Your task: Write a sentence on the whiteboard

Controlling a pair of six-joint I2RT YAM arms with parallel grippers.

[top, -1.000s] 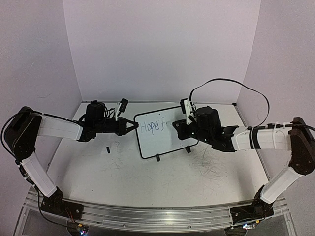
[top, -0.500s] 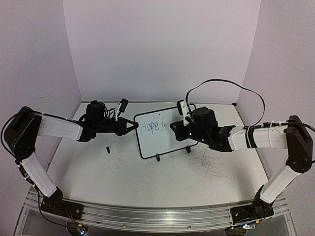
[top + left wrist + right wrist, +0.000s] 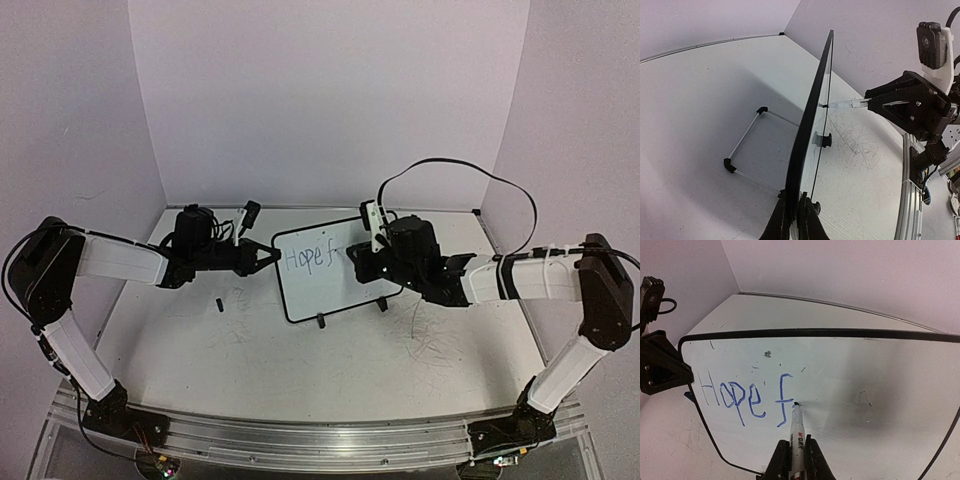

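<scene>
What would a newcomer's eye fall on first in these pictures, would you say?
Blue writing, "Hope f", on the propped whiteboard in mid-scene stands out. The right hand holds a marker with its tip at the "f"; the left hand clamps the board's left edge.

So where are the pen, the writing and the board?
pen (image 3: 796, 422), right wrist view, its barrel.
writing (image 3: 740, 399), right wrist view, its middle letters.
board (image 3: 335, 290), top view, bare white face.
</scene>
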